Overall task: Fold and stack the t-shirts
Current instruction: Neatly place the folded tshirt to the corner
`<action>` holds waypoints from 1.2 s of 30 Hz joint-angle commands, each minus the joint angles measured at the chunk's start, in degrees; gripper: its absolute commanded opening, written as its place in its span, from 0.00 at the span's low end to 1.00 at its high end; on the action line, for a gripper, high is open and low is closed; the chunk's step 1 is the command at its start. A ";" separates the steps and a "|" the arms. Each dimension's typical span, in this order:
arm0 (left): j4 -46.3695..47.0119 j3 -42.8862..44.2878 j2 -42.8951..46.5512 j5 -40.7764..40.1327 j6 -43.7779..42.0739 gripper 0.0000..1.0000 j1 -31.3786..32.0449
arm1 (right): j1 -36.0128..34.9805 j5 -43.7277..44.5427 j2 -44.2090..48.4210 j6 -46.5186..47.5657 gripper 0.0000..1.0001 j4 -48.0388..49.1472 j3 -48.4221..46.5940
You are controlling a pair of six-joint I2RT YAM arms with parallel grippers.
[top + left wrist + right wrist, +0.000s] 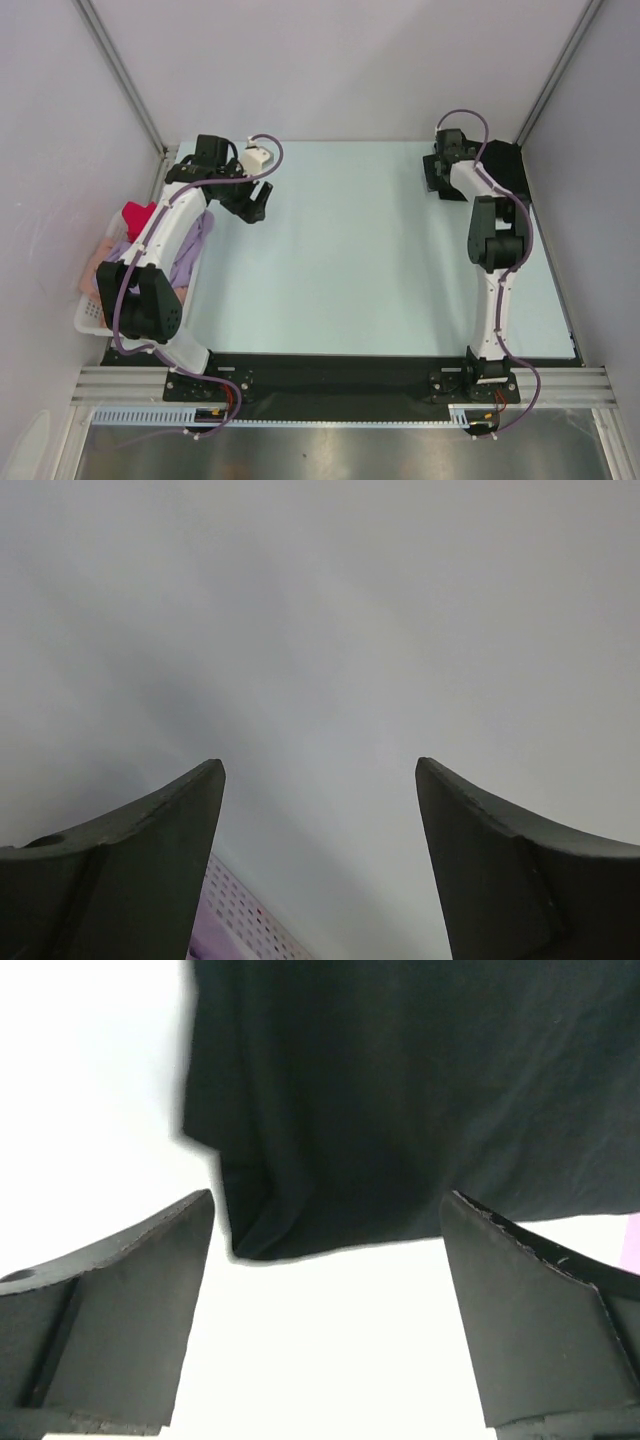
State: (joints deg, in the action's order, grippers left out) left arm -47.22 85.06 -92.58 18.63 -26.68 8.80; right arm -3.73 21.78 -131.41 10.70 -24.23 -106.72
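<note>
A black t-shirt [508, 165] lies folded in the far right corner of the table. In the right wrist view the black t-shirt [400, 1090] fills the top, just beyond my right gripper [325, 1220], which is open over bare table with nothing between its fingers. From above, the right gripper [440, 180] hangs just left of that shirt. Red [138, 216], lavender [190, 250] and pale pink [98, 265] t-shirts sit in the basket on the left. My left gripper [255, 205] is open and empty above the table's far left, beside the basket; its wrist view shows the left gripper [320, 780] with only pale surface ahead.
A white lattice basket [90, 320] stands along the table's left edge, and its corner [240, 920] shows low in the left wrist view. Grey walls with metal posts close in the table on the left, back and right.
</note>
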 commanded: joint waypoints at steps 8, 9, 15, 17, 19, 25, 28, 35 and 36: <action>4.93 -10.15 9.07 -4.48 -2.59 1.00 -1.85 | 0.12 -16.58 31.90 -19.47 1.00 8.92 24.95; 5.47 -11.39 10.82 -4.92 -2.59 1.00 -2.12 | 0.30 -17.46 34.36 -20.45 1.00 11.55 31.07; 8.11 -22.11 18.30 -4.75 -4.17 1.00 -4.31 | 0.56 -24.67 52.29 -25.81 1.00 13.42 45.70; 9.60 -26.49 21.99 -2.91 -4.09 1.00 -5.89 | 0.56 -27.04 57.64 -26.52 1.00 12.54 50.18; 11.96 -31.06 25.32 -1.59 -2.69 1.00 -7.12 | 0.65 -27.75 61.35 -27.92 0.99 11.31 53.44; 20.49 -40.57 29.99 -3.69 4.77 1.00 -7.48 | 0.74 -27.32 75.76 -30.56 1.00 12.54 67.50; 25.40 -43.74 31.22 -5.97 7.95 1.00 -7.48 | 0.83 -27.14 80.95 -30.91 1.00 12.63 71.55; 27.36 -44.27 30.61 -7.29 9.89 1.00 -7.48 | 0.91 -26.26 84.22 -30.04 1.00 12.45 75.16; 27.27 -44.36 30.35 -7.47 9.63 1.00 -7.48 | 0.83 -26.35 84.30 -30.03 1.00 12.63 75.42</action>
State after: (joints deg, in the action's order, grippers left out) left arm -23.24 40.80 -62.81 11.97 -19.00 1.67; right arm -3.11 -4.84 -47.94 -19.05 -13.37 -31.83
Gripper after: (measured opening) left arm 0.996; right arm 0.995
